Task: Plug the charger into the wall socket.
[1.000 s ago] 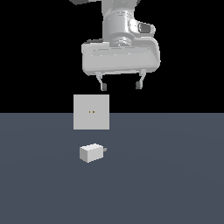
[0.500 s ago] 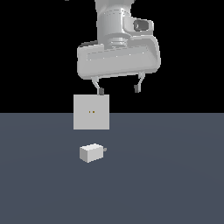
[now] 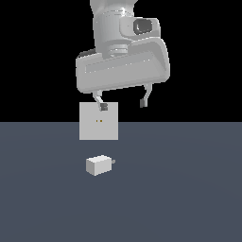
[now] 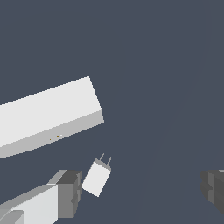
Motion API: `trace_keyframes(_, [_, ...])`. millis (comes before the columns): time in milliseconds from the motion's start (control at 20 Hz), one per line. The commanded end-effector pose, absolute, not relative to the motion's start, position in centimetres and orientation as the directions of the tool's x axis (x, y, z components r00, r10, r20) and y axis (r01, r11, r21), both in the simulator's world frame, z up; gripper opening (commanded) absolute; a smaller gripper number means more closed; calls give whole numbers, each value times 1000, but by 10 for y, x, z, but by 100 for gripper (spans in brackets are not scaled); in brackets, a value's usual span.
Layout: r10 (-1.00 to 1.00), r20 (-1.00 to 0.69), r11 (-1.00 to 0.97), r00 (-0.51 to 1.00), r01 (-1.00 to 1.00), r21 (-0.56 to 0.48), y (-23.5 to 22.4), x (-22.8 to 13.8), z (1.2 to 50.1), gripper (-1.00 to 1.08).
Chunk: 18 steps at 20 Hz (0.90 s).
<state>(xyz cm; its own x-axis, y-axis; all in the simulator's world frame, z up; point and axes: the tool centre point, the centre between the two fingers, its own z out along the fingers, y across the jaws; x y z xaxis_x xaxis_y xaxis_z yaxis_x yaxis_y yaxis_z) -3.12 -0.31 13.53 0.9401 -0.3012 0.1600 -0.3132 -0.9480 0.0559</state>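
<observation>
the gripper [image 3: 123, 103] hung high with its jaws spread wide and empty, the charger [image 3: 98, 165] lying on the floor below them, nearer one fingertip [image 4: 68, 192], its prongs aimed toward the exterior view's right, just before the upright wall socket [image 3: 98, 121], nothing between.

Standing upright on the floor [image 3: 189, 189], toward the back: wall socket [image 3: 98, 121]. Lying on the floor in front of the socket, apart from it: charger [image 3: 99, 165], prongs pointing to the exterior view's right. Hanging in the air above both, touching neither: gripper [image 3: 123, 104], fingers spread wide, one fingertip [image 3: 103, 107] in front of the socket's upper edge, the other off past the socket's side on the exterior view's right. In the wrist view, charger [image 4: 98, 175] just beside one finger [image 4: 69, 192].
</observation>
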Motion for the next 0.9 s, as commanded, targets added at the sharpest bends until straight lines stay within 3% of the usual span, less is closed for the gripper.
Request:
trace_keyframes(0, [-334,180,-936,925,-348,54,0,-35,130,100])
trace_keyframes(850, [-506,290,-842,812,-538,37,21,-50,100,100])
